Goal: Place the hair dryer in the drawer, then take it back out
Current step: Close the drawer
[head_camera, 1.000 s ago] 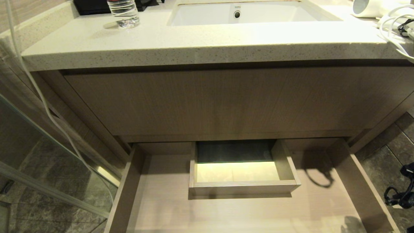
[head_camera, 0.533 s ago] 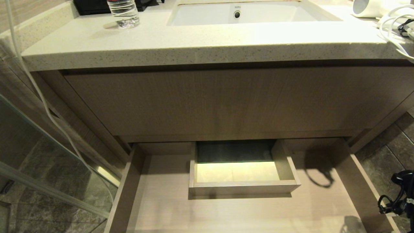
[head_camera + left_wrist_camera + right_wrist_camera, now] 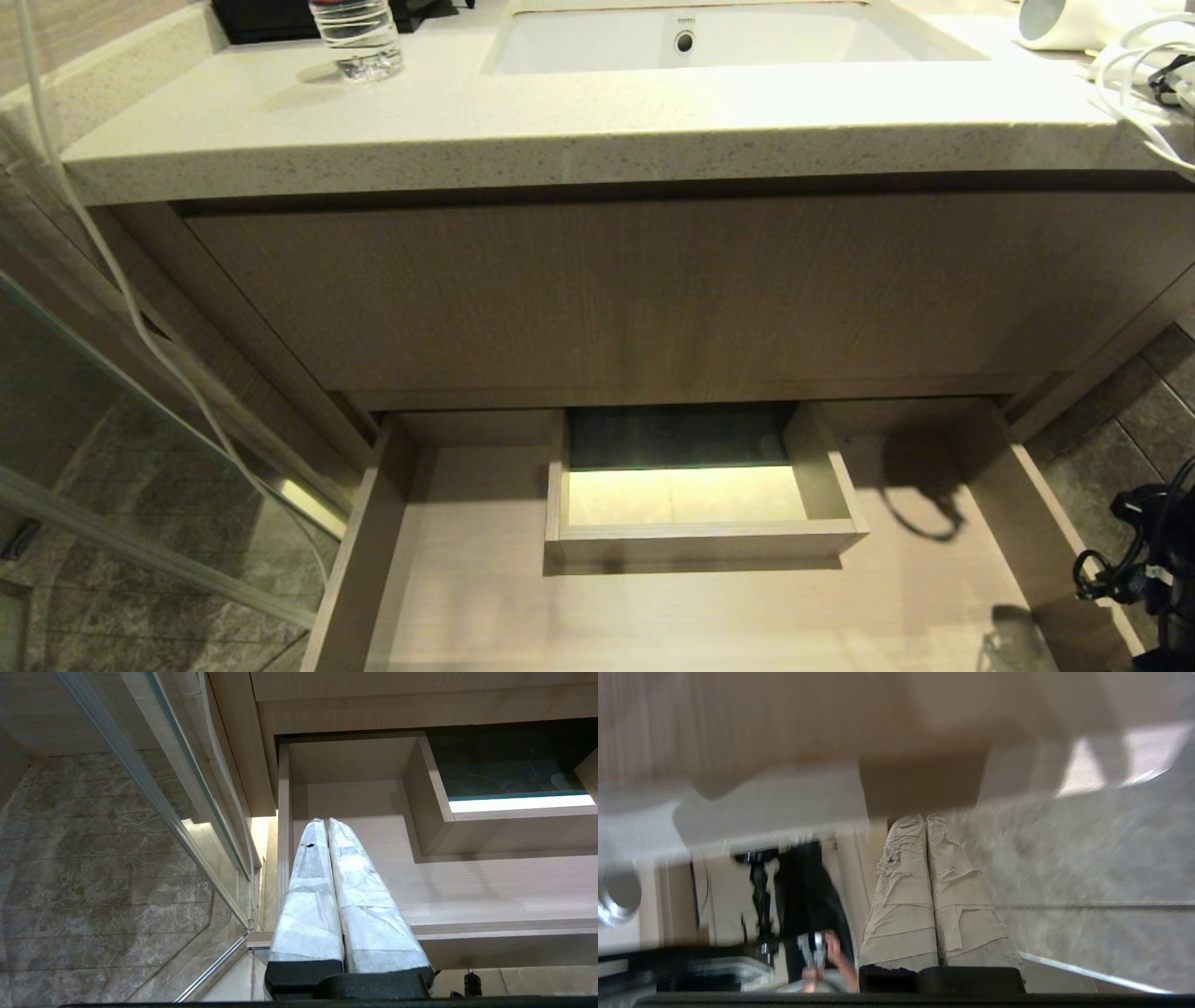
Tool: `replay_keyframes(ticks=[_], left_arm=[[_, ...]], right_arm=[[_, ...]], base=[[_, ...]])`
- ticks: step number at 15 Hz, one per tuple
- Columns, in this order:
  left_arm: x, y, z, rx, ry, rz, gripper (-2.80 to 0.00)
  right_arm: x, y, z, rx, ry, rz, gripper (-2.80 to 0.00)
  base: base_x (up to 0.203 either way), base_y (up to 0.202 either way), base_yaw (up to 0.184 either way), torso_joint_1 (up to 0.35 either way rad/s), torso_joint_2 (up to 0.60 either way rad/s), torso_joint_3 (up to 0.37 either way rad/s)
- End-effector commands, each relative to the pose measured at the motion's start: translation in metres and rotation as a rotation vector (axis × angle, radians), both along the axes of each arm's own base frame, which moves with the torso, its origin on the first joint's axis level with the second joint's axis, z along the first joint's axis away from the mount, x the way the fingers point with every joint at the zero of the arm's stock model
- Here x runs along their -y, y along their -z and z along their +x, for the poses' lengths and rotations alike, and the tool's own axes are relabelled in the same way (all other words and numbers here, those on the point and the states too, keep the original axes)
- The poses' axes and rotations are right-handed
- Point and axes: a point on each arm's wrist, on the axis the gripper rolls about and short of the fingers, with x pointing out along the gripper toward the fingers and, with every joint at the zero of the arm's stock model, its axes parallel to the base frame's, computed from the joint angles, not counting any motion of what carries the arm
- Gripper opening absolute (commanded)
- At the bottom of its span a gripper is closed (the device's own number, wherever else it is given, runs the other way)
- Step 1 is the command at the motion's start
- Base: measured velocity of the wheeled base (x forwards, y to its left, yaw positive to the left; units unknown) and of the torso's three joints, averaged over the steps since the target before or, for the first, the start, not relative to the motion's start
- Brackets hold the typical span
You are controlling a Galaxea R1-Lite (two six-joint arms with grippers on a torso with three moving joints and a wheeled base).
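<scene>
A: What has moved since a second ago?

B: Only the right arm (image 3: 1134,560). Its dark mass at the right edge of the head view has crept further in and now stands over the floor just beside the drawer's right wall. Everything else has kept its place.

A: And the fingers?

B: The right gripper (image 3: 926,817) has its wrapped fingers (image 3: 903,877) pressed together with nothing between them. The left gripper (image 3: 323,821) is the same, clenched and empty, hanging over the near left corner of the drawer (image 3: 373,523).

A: Where is the hair dryer?

B: The hair dryer (image 3: 1074,21) lies on the bench (image 3: 560,121), at the far right, right of the sink (image 3: 691,42). Its white cord (image 3: 1134,93) trails in loops beside it, reaching the bench's front edge.

A: So the drawer?

B: Pulled out below the cabinet front, with a small open box (image 3: 700,537) sitting inside it at the back middle.

A: Anything else up there?

B: A water bottle (image 3: 355,37) stands on the bench, left of the sink.
</scene>
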Motion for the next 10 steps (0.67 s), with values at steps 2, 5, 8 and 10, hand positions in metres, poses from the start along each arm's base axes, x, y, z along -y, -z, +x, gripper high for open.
replay_keyframes(ticks=[2, 5, 8, 10], left_arm=[[0.000, 0.000, 0.000, 0.000, -0.001, 0.000, -2.80], [0.000, 0.000, 0.000, 0.000, -0.001, 0.000, -2.80], [0.000, 0.000, 0.000, 0.000, -0.001, 0.000, -2.80], [0.000, 0.000, 0.000, 0.000, -0.001, 0.000, -2.80]], right_arm=[[0.003, -0.001, 0.005, 0.060, 0.002, -0.033, -2.80], [0.006, -0.008, 0.013, 0.169, 0.002, -0.083, -2.80], [0.010, -0.018, 0.024, 0.307, -0.006, -0.149, -2.80], [0.011, -0.028, 0.033, 0.417, -0.013, -0.196, -2.80]], base=[[0.000, 0.000, 0.000, 0.000, 0.00, 0.000], [0.000, 0.000, 0.000, 0.000, 0.00, 0.000], [0.000, 0.000, 0.000, 0.000, 0.00, 0.000], [0.000, 0.000, 0.000, 0.000, 0.00, 0.000]])
